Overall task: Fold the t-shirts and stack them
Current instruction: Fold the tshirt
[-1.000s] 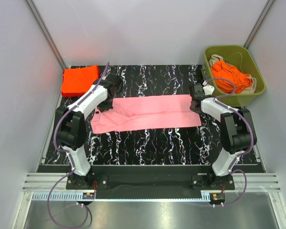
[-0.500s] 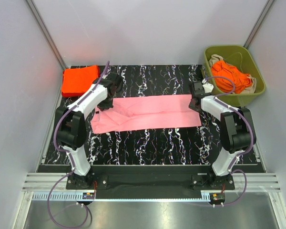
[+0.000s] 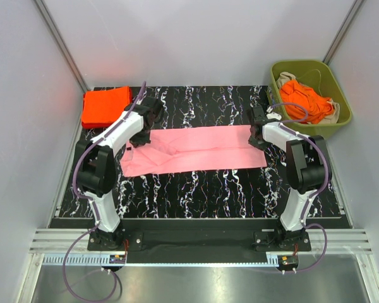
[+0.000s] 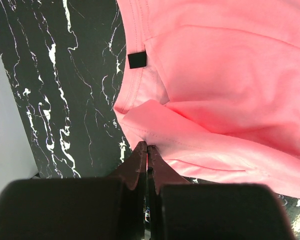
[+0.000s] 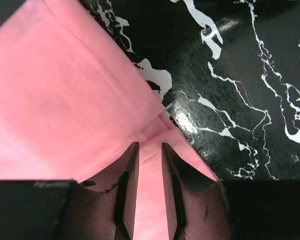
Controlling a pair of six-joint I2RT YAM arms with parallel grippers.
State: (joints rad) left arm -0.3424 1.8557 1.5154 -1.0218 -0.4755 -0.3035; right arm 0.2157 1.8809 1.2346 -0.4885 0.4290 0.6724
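Note:
A light pink t-shirt (image 3: 196, 150) lies folded into a long band across the black marble table (image 3: 196, 196). Its dark neck label (image 4: 137, 59) shows in the left wrist view. My left gripper (image 3: 142, 130) is at the shirt's far left end. Its jaws (image 4: 147, 148) are pressed together above a cloth flap of the pink shirt (image 4: 225, 75). My right gripper (image 3: 256, 128) is at the shirt's far right corner. It (image 5: 150, 146) is slightly open, with pink cloth (image 5: 65, 100) showing under the gap. A folded orange-red t-shirt (image 3: 105, 106) lies at the back left.
An olive-green bin (image 3: 333, 82) at the back right holds crumpled orange-red shirts (image 3: 303, 101) and some beige cloth. Grey walls enclose the table on three sides. The arm bases stand at the near edge.
My right gripper has moved down a little at the shirt's right end. The left gripper and the shirt have barely moved.

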